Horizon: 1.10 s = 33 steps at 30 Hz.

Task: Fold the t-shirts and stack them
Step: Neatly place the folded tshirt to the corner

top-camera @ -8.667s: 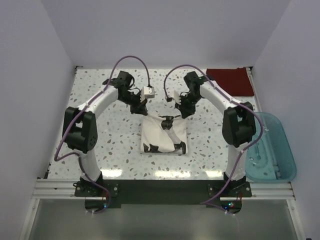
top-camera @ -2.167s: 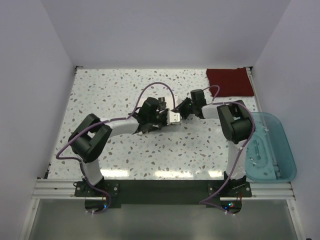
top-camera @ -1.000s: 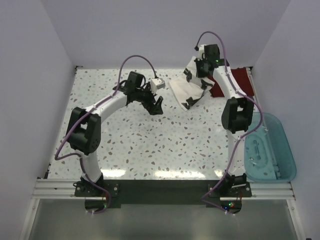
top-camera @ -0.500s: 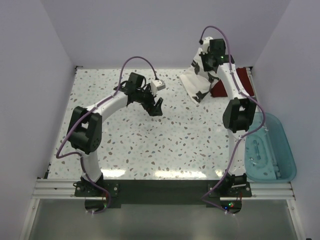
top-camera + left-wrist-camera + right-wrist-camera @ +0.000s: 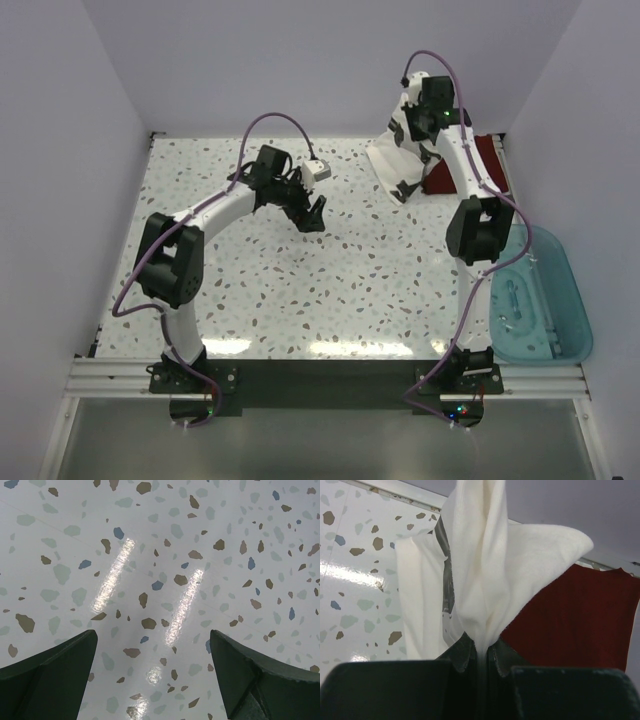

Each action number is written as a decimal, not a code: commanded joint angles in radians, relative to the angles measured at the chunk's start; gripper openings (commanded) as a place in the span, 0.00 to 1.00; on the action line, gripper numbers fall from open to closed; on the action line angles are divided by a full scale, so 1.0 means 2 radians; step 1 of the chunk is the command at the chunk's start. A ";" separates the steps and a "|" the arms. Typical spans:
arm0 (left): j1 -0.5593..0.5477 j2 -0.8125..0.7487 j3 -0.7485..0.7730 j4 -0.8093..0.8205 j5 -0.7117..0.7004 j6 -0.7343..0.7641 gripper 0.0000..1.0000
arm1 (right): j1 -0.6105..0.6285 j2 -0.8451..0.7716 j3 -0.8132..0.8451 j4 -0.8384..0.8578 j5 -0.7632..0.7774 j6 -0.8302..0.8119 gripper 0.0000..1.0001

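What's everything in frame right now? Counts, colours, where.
soft white cloth t-shirt with a dark print: one, white, hanging from the right claw over the table's far right
folded dark red cloth t-shirt: one, dark red, flat in the table's far right corner
translucent teal plastic bin: one, teal, beyond the table's right edge, near side
speckled table: one, white with coloured flecks, under both arms
left claw: one, dark, open and empty, above bare table left of centre
right claw: one, dark, shut on the white t-shirt, raised high at far right
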 commanded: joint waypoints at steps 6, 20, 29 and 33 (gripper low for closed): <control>0.001 -0.007 -0.005 0.012 0.013 0.001 1.00 | -0.005 -0.058 0.029 0.022 0.015 -0.011 0.00; 0.001 -0.053 -0.058 0.088 -0.010 -0.014 1.00 | -0.009 -0.084 0.041 0.016 0.022 -0.010 0.00; 0.001 -0.053 -0.060 0.086 0.000 -0.007 1.00 | -0.017 -0.093 0.043 0.006 0.025 0.007 0.00; 0.001 -0.053 -0.061 0.087 0.002 -0.006 1.00 | -0.022 -0.092 0.034 0.009 0.027 0.008 0.00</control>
